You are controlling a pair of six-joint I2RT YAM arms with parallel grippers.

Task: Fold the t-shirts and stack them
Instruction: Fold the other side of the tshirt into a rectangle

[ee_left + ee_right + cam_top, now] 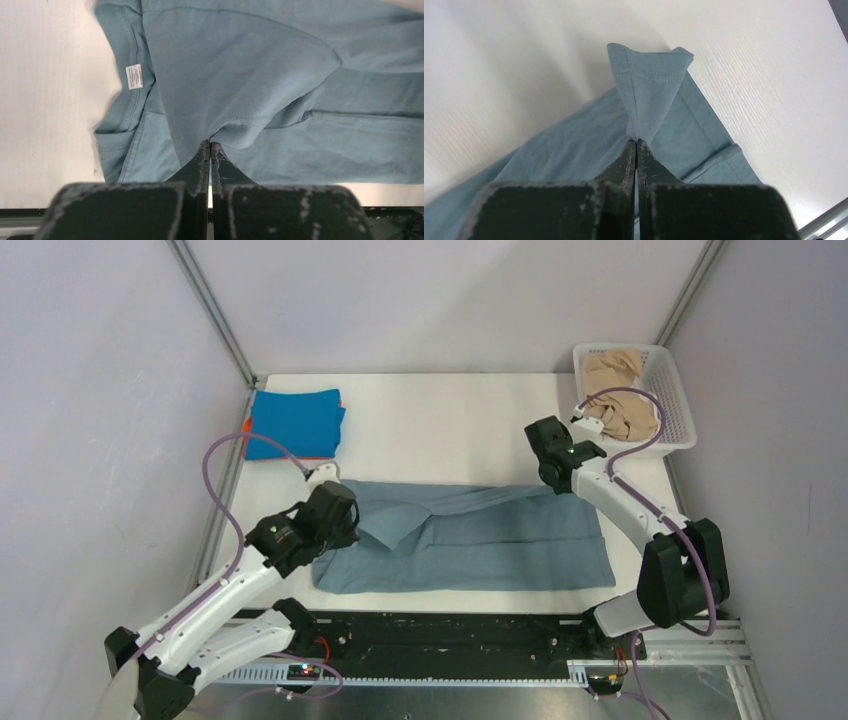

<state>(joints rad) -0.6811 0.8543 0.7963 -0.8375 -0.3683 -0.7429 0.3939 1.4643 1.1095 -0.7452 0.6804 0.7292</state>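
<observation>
The large grey-blue t-shirt (480,540) lies spread across the near half of the table, its far edge lifted and partly folded over. My left gripper (335,510) is shut on a fold of it near the collar; in the left wrist view (210,145) the cloth (240,75) rises from the closed tips. My right gripper (560,475) is shut on a hemmed corner at the far right, which stands up from the tips (637,141) in the right wrist view (649,85). A folded bright blue t-shirt (295,423) lies on an orange one (245,426) at the far left.
A white lattice basket (680,405) at the far right corner holds beige t-shirts (615,390). A white care label (134,76) shows inside the collar. Grey walls close in the table on three sides.
</observation>
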